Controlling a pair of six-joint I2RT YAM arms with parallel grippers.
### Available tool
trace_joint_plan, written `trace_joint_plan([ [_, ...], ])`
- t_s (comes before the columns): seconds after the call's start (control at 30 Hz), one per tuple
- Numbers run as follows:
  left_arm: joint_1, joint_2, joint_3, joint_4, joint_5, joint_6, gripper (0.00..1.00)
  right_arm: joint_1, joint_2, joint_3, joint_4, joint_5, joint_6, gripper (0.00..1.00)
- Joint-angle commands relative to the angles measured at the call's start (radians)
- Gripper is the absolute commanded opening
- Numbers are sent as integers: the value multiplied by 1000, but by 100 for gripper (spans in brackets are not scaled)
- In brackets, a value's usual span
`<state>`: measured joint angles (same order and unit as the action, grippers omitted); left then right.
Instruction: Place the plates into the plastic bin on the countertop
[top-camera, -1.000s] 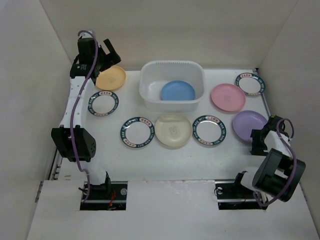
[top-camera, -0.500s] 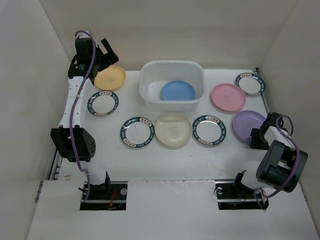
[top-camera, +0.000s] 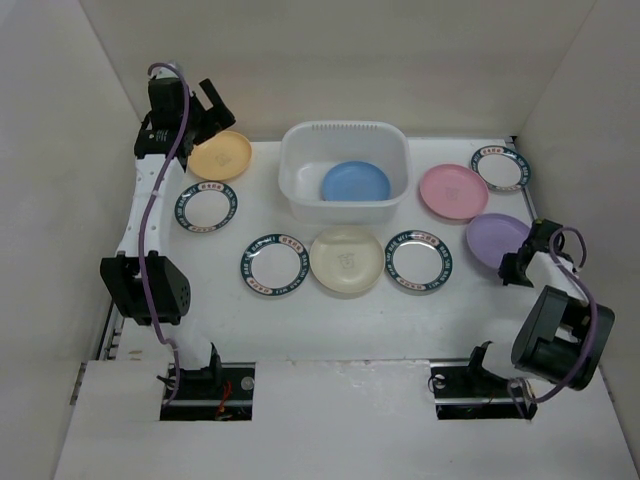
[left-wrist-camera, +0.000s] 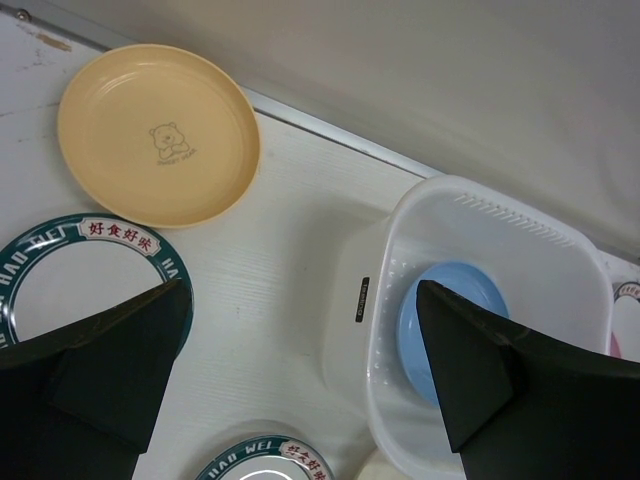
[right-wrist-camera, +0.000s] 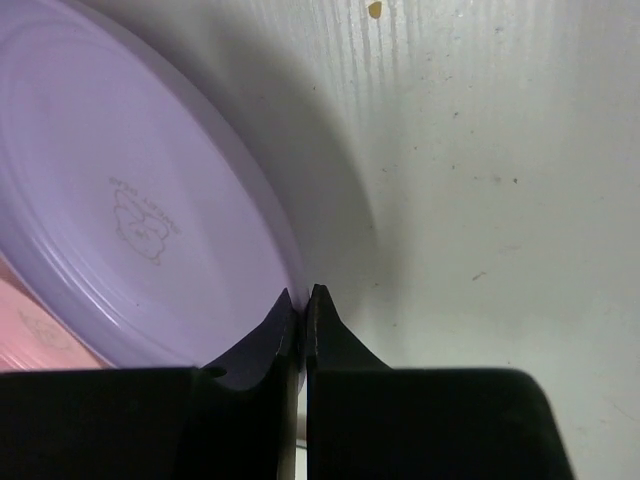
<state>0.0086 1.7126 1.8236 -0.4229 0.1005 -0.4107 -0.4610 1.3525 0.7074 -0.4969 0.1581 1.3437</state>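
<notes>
**Location type: laboratory robot test cell**

The plastic bin (top-camera: 345, 127) stands on a plain white countertop (top-camera: 300, 320). Bare white walls (top-camera: 330, 60) box the surface in behind the bin and on both sides. In front of the bin, at the near edge, the left arm base (top-camera: 205, 378) and the right arm base (top-camera: 478, 378) sit in rectangular cut-outs with wiring exposed. A purple cable (top-camera: 150, 230) runs loose along the arm left of the bin. Small plates (top-camera: 346, 260) lie singly around the bin as test pieces.
</notes>
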Motion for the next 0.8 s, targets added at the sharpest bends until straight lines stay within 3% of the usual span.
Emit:
trace_joint_plan([
  [0.0,4,-65,-6,41,4,-10,100,6,-84,-19,-89,37,21,0],
  [0.2,1,-67,-4,42,2,-14,100,26,-442,-17,-363,37,18,0],
  [0.27,1,-64,-3,42,1,-17,100,92,-545,36,-442,55,23,0],
  [0.37,1,-58,5,39,-2,-20,100,172,-590,144,-436,49,-7,0],
  [0.57,-40,-80,-33,23,-28,-28,100,409,-318,474,-292,4,-222,0],
  [0.77,-54,-163,-168,12,-45,-33,100,653,55,907,-307,81,-546,0],
])
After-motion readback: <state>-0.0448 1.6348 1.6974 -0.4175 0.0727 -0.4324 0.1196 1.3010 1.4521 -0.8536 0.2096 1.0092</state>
